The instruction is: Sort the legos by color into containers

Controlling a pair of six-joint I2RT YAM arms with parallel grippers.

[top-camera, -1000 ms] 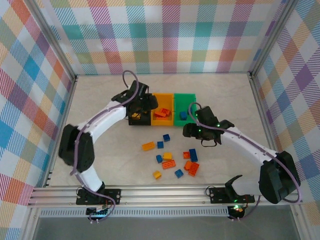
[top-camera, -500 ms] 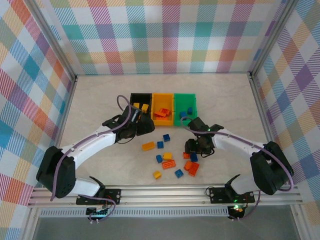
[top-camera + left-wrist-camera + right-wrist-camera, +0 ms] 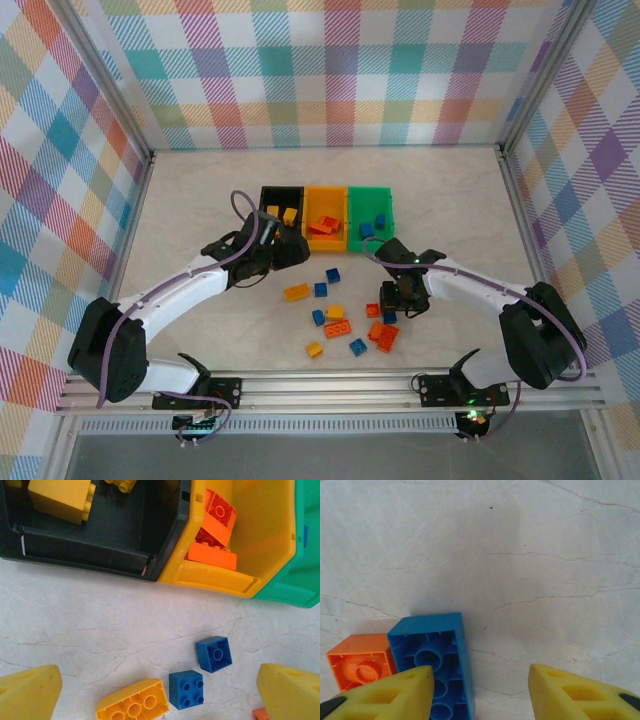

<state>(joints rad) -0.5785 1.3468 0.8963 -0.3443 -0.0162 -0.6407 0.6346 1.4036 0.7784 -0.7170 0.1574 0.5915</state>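
Observation:
The black bin (image 3: pixel 273 190), orange-yellow bin (image 3: pixel 326 238) and green bin (image 3: pixel 372 198) stand joined in a row. Yellow bricks (image 3: pixel 60 497) lie in the black bin (image 3: pixel 100 545), and orange bricks (image 3: pixel 215 530) in the orange-yellow bin (image 3: pixel 215 577). My left gripper (image 3: pixel 290 250) hangs open just in front of the bins, above two blue bricks (image 3: pixel 214 653) and an upturned yellow brick (image 3: pixel 132 705). My right gripper (image 3: pixel 392 300) is open and low over an upturned blue brick (image 3: pixel 435 655). That brick lies under the left fingertip (image 3: pixel 390 695), with an orange brick (image 3: pixel 360 665) beside it.
Several loose yellow, blue and orange bricks (image 3: pixel 337 328) lie scattered between the two grippers, in front of the bins. The green bin (image 3: pixel 295 575) holds blue bricks (image 3: pixel 372 224). Metal frame rails run along the table's near edge (image 3: pixel 320 385) and both sides.
The left gripper has pulled back from over the black bin toward the loose bricks. The right gripper has come down from beside the green bin onto the blue brick.

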